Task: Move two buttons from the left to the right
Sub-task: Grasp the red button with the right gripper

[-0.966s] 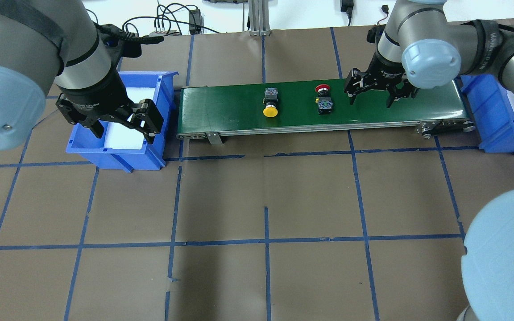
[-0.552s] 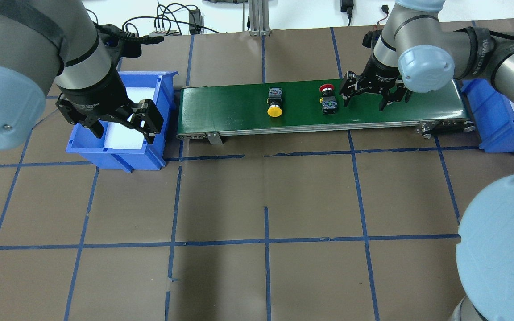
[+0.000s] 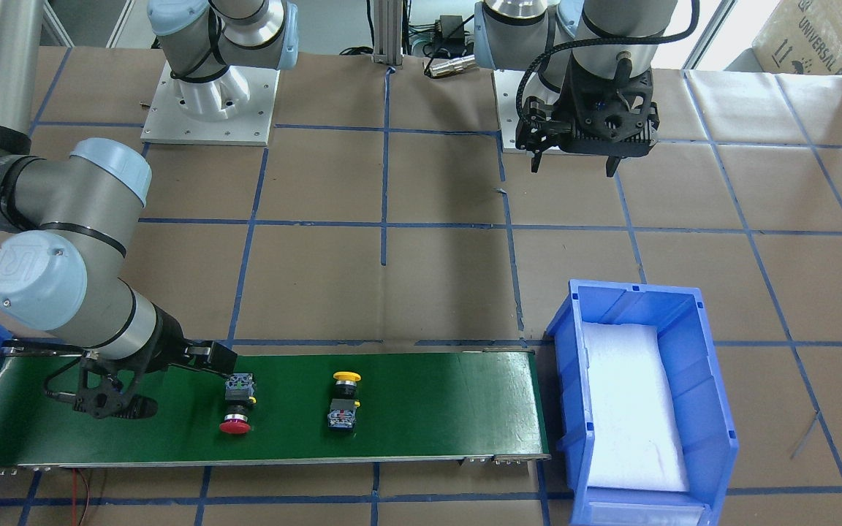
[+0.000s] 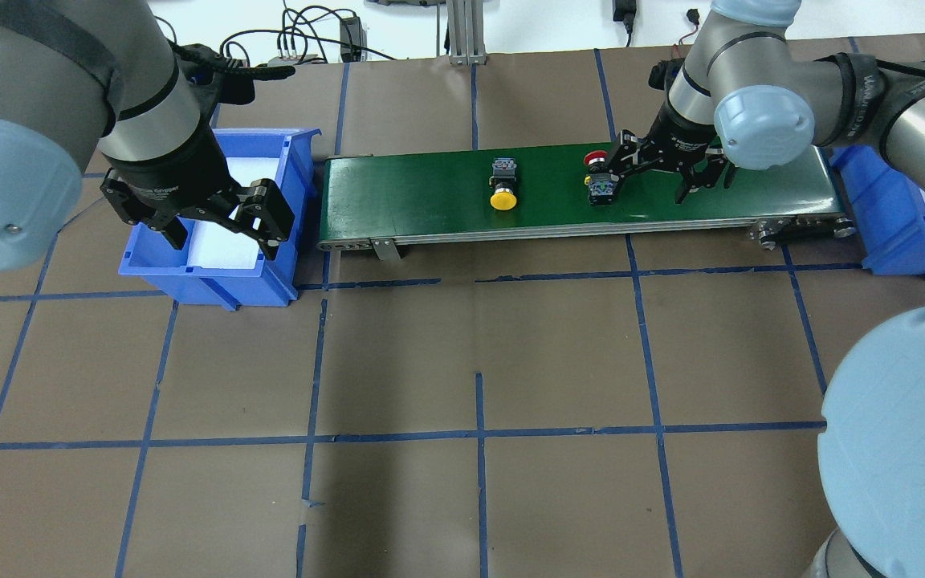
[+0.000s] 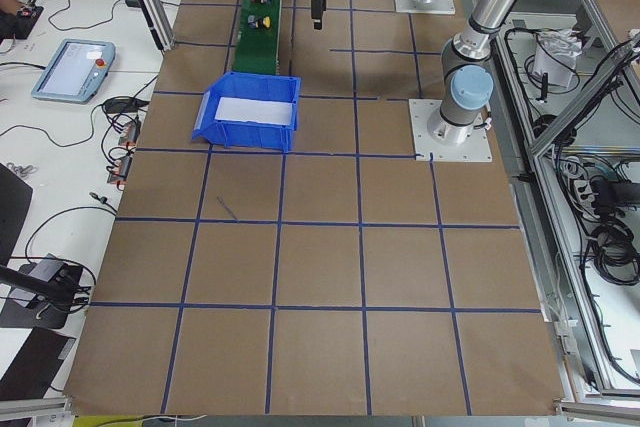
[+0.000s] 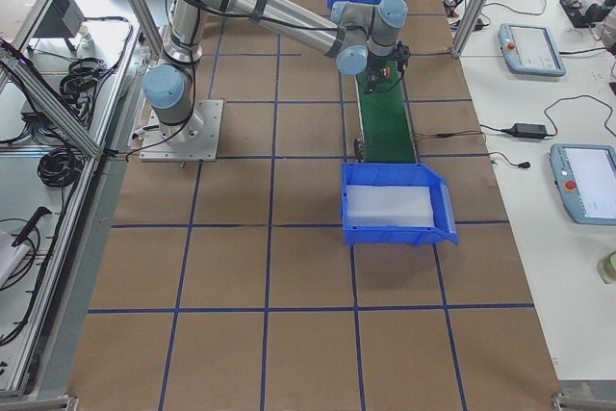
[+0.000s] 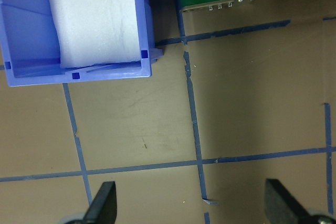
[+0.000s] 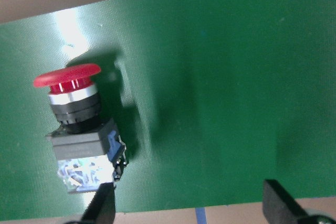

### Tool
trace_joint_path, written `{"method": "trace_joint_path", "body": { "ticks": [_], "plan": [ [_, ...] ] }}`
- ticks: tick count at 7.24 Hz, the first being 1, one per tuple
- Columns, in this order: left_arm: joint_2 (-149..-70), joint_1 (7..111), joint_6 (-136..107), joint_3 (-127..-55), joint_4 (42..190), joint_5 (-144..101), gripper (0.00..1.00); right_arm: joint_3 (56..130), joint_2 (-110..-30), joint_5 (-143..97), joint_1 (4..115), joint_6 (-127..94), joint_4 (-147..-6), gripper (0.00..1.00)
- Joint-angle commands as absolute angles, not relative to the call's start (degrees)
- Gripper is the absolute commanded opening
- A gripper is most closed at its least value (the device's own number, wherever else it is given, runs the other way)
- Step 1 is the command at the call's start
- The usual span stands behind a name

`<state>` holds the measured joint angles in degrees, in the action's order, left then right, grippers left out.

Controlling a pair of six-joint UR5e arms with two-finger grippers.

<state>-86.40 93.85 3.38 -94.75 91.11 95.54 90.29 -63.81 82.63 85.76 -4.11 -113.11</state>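
Note:
The red button [image 4: 596,172] lies on its side on the green conveyor belt [image 4: 414,193], red cap toward the far edge. My right gripper [image 4: 649,178] hovers open just to its right. In the right wrist view the red button [image 8: 76,124] lies beside one finger [image 8: 102,208], outside the gap of the right gripper [image 8: 191,208]. The yellow button [image 4: 503,186] rests mid-belt with its cap toward the robot. My left gripper [image 4: 222,233] hangs open and empty over the table on my side of the left blue bin [image 4: 213,277]. From the front, the red button [image 3: 237,405] and yellow button [image 3: 343,400] both show on the belt.
A second blue bin [image 4: 888,233] stands at the belt's right end. The left bin holds a white foam pad [image 7: 89,19]. Brown paper with blue tape lines covers the table [image 4: 478,361]. Cables lie beyond the far edge.
Both buttons have ridden the belt to the right. My right gripper has shifted left and lower, closer to the red button. The left arm has not moved.

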Motion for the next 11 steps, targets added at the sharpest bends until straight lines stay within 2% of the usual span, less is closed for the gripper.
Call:
{"method": "trace_joint_path", "body": {
  "ticks": [1, 8, 9, 11],
  "plan": [
    [-86.4, 93.9, 3.4, -94.7, 91.1, 95.5, 1.00, 90.3, -63.8, 82.5, 85.9, -4.2, -113.1, 1.00],
    [-86.4, 93.8, 3.5, -94.7, 91.2, 95.6, 1.00, 90.2, -62.8, 82.4, 87.2, -5.6, -113.1, 1.00],
    [-86.4, 93.8, 3.4, -94.7, 91.2, 95.6, 1.00, 89.9, -62.8, 82.5, 87.2, -5.5, -113.2, 0.90],
    [-86.4, 93.8, 3.4, -94.7, 91.2, 95.6, 1.00, 89.6, -61.9, 82.6, 87.2, -4.9, -113.3, 0.63]
  ]
}}
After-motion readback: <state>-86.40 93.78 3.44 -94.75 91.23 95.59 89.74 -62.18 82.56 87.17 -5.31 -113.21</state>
